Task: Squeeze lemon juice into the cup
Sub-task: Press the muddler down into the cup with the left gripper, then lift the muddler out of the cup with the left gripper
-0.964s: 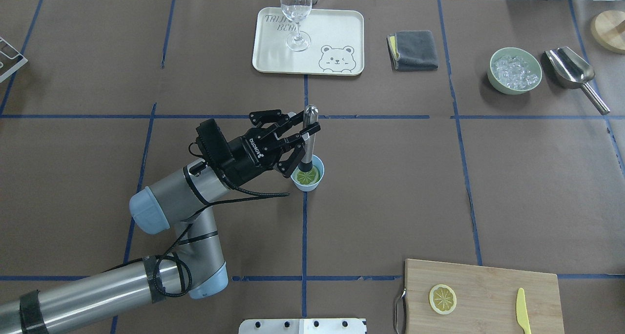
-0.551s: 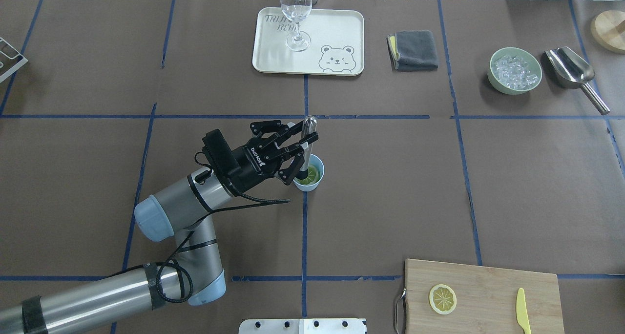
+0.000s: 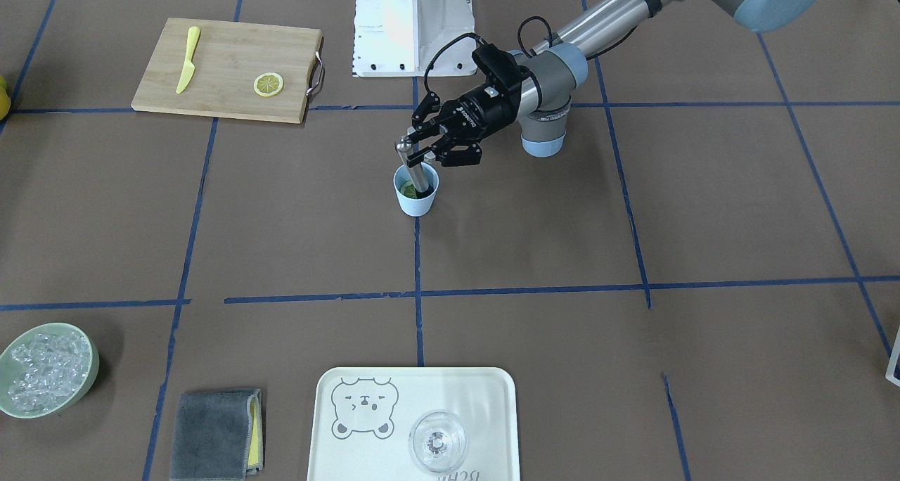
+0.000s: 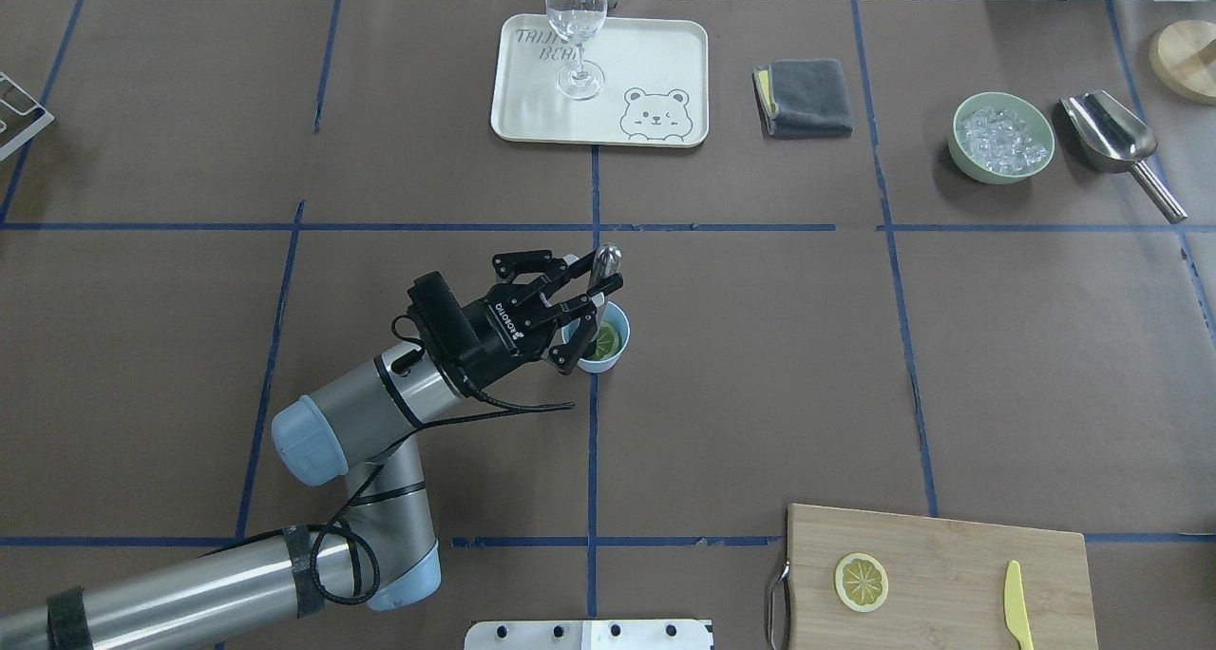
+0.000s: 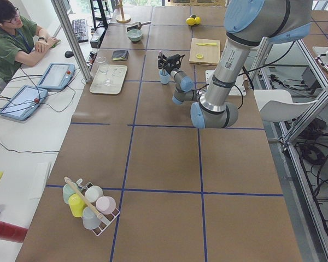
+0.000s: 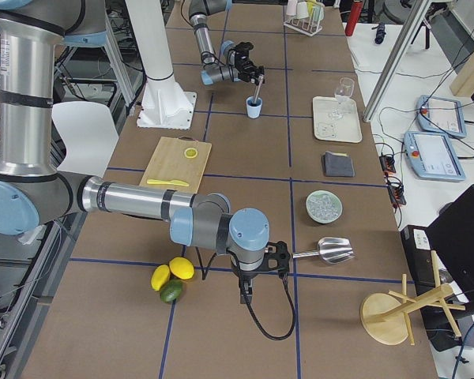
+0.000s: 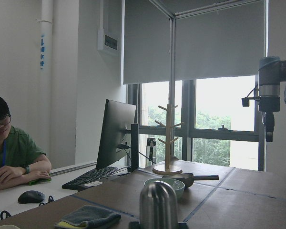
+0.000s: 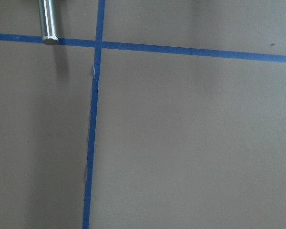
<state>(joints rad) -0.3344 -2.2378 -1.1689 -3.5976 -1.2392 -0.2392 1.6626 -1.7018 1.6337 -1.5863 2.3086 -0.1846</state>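
The light-blue cup stands at mid table, also in the front view. A lemon slice lies in its bottom, looking greenish. My left gripper is shut on a metal muddler that stands tilted in the cup with its lower end on the slice; the front view shows the gripper just above the rim. The muddler's top fills the bottom of the left wrist view. My right gripper hangs low over the table's right end; I cannot tell whether it is open.
A second lemon slice and a yellow knife lie on the cutting board at front right. A tray with a clear glass, a grey cloth, a green ice bowl and a metal scoop are at the back.
My left gripper has come down and a little to the front with the muddler, pressing it deeper into the cup and tilting it. The cup has stayed in place.
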